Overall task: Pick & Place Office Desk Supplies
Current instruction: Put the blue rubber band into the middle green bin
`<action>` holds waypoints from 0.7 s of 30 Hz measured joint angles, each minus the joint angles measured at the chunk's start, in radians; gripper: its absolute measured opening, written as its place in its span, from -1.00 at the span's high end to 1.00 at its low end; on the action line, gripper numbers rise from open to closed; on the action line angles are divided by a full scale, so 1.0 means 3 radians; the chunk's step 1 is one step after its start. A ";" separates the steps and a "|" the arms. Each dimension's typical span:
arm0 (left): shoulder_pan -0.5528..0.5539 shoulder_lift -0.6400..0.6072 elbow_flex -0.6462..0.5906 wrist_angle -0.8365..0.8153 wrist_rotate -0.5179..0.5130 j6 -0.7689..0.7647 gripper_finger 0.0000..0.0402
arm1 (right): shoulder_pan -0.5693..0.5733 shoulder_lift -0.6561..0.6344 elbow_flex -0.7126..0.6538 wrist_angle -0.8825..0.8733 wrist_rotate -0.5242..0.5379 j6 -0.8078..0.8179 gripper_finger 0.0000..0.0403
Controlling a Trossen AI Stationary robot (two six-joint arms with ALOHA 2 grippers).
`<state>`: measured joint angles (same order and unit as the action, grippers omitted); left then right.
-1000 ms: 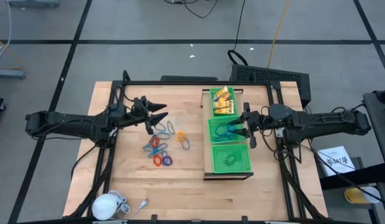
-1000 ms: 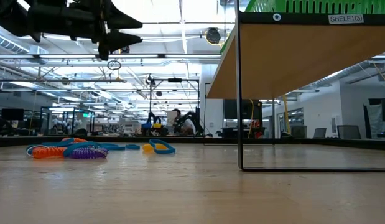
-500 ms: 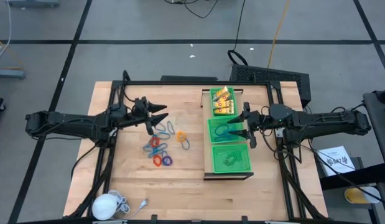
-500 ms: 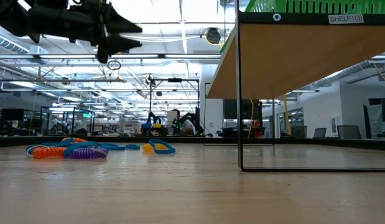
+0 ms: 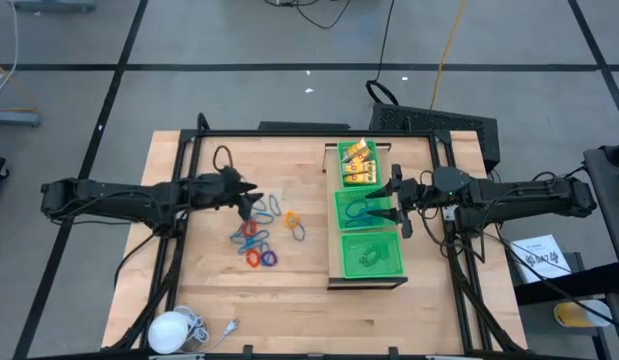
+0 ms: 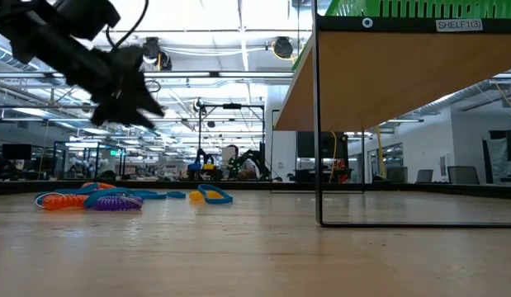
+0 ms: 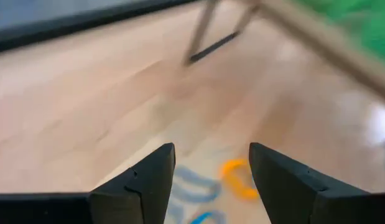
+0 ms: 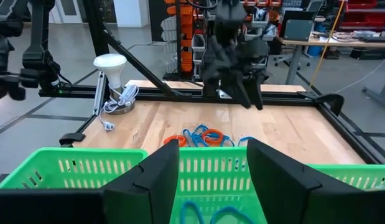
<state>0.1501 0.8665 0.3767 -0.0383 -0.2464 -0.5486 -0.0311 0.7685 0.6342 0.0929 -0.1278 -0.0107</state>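
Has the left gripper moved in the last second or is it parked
Yes. In the high view the left gripper has swung down toward the pile of rings on the table; in the low view it has dropped and tilted toward them, jaws open and empty.

Change between frames. The left gripper (image 5: 251, 203), which a second ago pointed level across the table above the loose rings (image 5: 259, 238), now tilts downward toward them; in the high view its tip sits lower and closer to the heap, and in the low view the left gripper (image 6: 127, 99) has dropped from the upper edge and slants down over the coloured rings (image 6: 98, 198). Its fingers (image 7: 148, 180) stand apart, with an orange ring (image 7: 237, 178) showing between them.
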 joint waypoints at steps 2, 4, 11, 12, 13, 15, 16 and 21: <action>0.0000 0.0007 0.0000 -0.0223 -0.0186 -0.0207 -0.08 | -0.0001 0.0000 0.0000 0.0000 0.0001 -0.0027 0.12; 0.0000 0.0076 0.0000 -0.0328 -0.0302 -0.0387 -0.08 | -0.0001 0.0000 0.0000 0.0000 0.0001 -0.0031 0.12; 0.0000 0.0640 0.0003 -0.0340 -0.0315 -0.0561 -0.08 | -0.0001 0.0000 0.0000 0.0001 0.0001 -0.0031 0.13; 0.0001 0.0737 0.0003 -0.0342 -0.0315 -0.0576 -0.08 | -0.0001 0.0001 0.0000 0.0001 0.0001 -0.0031 0.13; 0.0008 0.0827 0.0003 -0.0333 -0.0315 -0.0600 -0.08 | -0.0001 0.0001 0.0000 0.0001 0.0001 -0.0030 0.14; 0.0027 0.0992 0.0003 -0.0331 -0.0314 -0.0626 -0.08 | 0.0000 0.0001 0.0000 0.0001 0.0001 -0.0031 0.15; 0.0033 0.1072 0.0003 -0.0333 -0.0313 -0.0633 -0.08 | -0.0001 0.0001 0.0000 0.0003 0.0001 -0.0031 0.15; 0.0126 0.1372 0.0003 -0.0322 -0.0315 -0.0671 -0.08 | 0.0000 0.0001 -0.0001 0.0023 0.0001 -0.0030 0.15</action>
<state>0.1880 1.2782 0.3775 -0.1347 -0.3409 -0.7499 -0.0311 0.7689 0.6338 0.0998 -0.1276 -0.0197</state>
